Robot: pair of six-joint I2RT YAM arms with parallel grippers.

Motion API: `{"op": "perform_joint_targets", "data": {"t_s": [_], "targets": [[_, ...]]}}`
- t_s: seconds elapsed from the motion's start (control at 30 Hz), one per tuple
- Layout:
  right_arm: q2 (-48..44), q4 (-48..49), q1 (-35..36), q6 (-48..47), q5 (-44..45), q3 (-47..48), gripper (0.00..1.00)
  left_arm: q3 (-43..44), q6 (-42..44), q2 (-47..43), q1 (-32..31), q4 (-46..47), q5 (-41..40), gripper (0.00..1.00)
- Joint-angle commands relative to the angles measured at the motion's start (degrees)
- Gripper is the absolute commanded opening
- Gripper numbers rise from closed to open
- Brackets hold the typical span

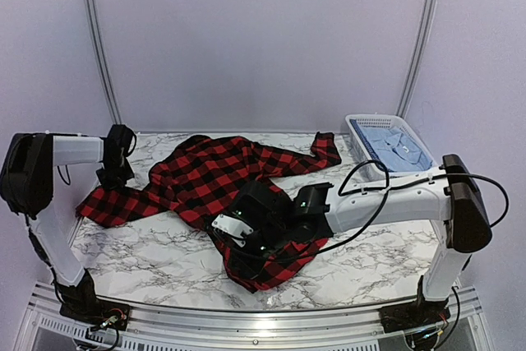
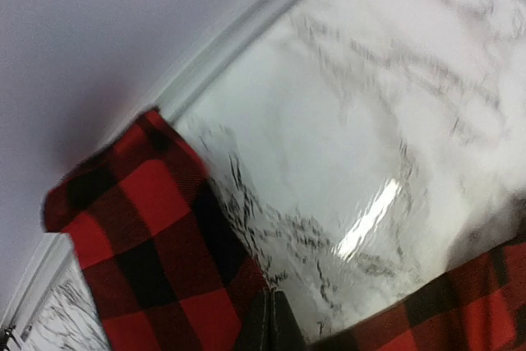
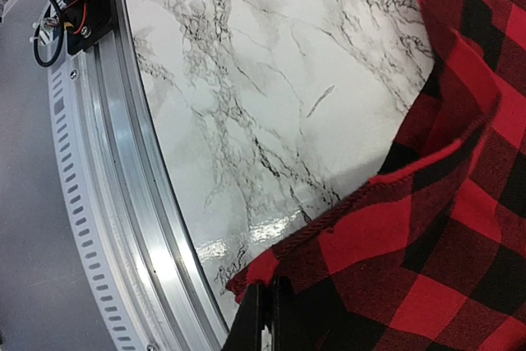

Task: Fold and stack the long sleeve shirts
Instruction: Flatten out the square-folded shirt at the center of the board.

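I see the red-and-black shirt [image 1: 214,174] spread on the worktop [image 1: 164,252]. Left hand [image 2: 267,316] pinched shut at its left-side sleeve; grip on cloth unclear. Right hand [image 3: 265,306] clamped on its near hem. Pale blue shirt [image 1: 399,145] in basket [image 1: 358,133], to its right.

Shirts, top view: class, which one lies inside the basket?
The pale blue shirt, in the white basket at far right; the red-and-black checked shirt sprawls on the marble table.
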Motion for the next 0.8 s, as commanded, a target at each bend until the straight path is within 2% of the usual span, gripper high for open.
{"op": "perform_joint_targets", "data": {"t_s": [0.0,0.17,0.27,0.33,0.4,0.43,0.47,0.5,0.6,0.67,0.77], "targets": [[-1.5,0.6,1.3,-1.3,-2.4,0.7,0.0,7.5,4.2,-6.3,3.4,-5.6,-6.3,0.0],[0.3,-1.0,5.6,-2.1,-2.5,4.7,0.0,11.2,6.4,-9.3,7.5,-8.1,-7.2,0.0],[1.7,0.3,6.3,-1.2,-4.5,5.3,0.01,12.2,7.7,-9.4,8.3,-8.9,-5.2,0.0],[3.0,0.1,6.4,-1.0,-4.7,6.4,0.11,12.5,7.8,-9.1,8.3,-9.5,-4.0,0.02],[4.3,-1.0,6.4,-1.1,-3.9,8.0,0.32,12.0,7.8,-9.2,8.3,-9.4,-2.1,0.22],[4.8,-1.7,6.4,-1.1,-3.4,8.9,0.42,11.7,7.6,-9.5,8.3,-9.4,-1.1,0.35],[5.0,-2.2,6.4,-1.0,-2.6,9.5,0.48,11.5,7.5,-9.9,8.3,-9.3,0.5,0.47],[4.9,-2.3,6.4,-0.7,-1.9,9.8,0.53,11.5,7.7,-10.4,8.2,-9.2,1.8,0.51],[3.4,-2.8,5.3,0.0,3.0,9.3,0.61,11.9,8.7,-11.7,6.4,-9.1,5.4,0.54],[1.3,-3.0,2.6,1.4,5.5,7.7,0.61,12.5,9.4,-11.7,2.6,-8.6,7.7,0.54],[-1.0,-2.7,-2.3,3.9,12.1,3.3,0.55,12.8,8.7,-9.8,-3.7,-7.4,9.8,0.54]]}}
